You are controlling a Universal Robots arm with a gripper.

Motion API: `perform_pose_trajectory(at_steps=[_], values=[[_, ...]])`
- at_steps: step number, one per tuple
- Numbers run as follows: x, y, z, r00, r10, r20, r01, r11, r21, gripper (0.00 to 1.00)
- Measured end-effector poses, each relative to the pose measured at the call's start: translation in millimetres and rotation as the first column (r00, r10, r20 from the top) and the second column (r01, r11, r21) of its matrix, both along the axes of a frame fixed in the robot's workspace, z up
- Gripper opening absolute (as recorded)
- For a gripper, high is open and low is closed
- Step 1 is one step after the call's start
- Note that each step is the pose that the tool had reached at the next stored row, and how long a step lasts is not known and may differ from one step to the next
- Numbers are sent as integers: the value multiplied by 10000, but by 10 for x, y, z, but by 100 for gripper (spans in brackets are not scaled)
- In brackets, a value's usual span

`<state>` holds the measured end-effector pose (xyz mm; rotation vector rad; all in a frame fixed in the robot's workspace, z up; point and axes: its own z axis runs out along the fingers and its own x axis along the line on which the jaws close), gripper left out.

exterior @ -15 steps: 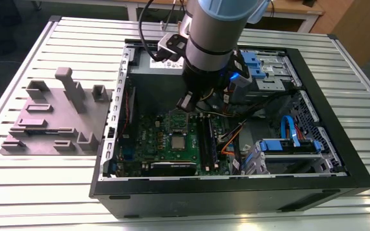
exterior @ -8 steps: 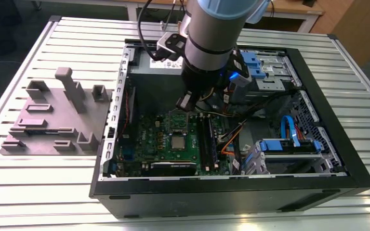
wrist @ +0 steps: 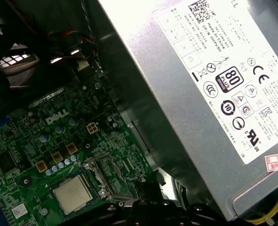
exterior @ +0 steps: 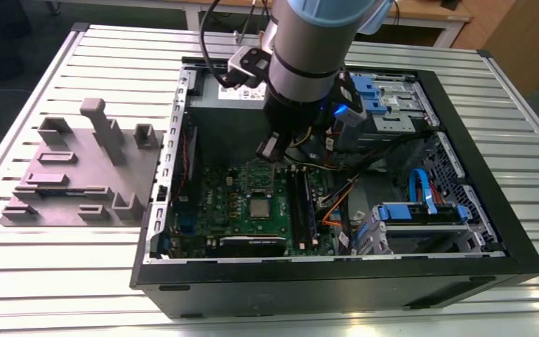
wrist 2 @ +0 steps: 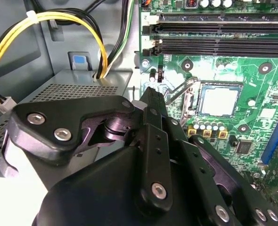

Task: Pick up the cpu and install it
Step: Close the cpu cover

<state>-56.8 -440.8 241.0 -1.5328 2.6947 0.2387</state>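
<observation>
In the exterior view the arm reaches down into an open computer case [exterior: 340, 281] lying on its side on a slatted metal tabletop [exterior: 54, 281]. The claw [exterior: 271, 151] hangs above the green motherboard [exterior: 222, 210], close under the grey power supply [exterior: 227, 116] at the case's far wall. The cpu [exterior: 262, 208] sits flat in its socket near the board's middle, a small silvery square clear of the claw and nearer the case's front wall. To the exterior view's left, a grey fixture block [exterior: 82, 175] stands on the tabletop outside the case. Cables and blue drive brackets [exterior: 424, 214] crowd the exterior view's right of the board, while the space directly over the chip is open.

In the second wrist view the claw's black linkage [wrist 2: 148, 155] fills the foreground — the fingers are closed, and nothing shows between them. The cpu [wrist 2: 219, 101] lies square in the socket frame [wrist 2: 191, 101], its edges parallel to the dark memory slots [wrist 2: 214, 44]. Yellow and black wires [wrist 2: 49, 21] arch over the power supply's perforated side.

In the first wrist view the cpu [wrist: 73, 195] lies flat on the board beside the open socket bracket [wrist: 106, 176] — the power supply [wrist: 200, 94] looms close along one side.
</observation>
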Motion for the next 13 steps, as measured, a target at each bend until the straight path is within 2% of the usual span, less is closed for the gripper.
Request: perform_pose_trajectory(at_steps=[13], values=[[0, -6, 29, 10000, 0, 1, 0, 10000, 2, 11]])
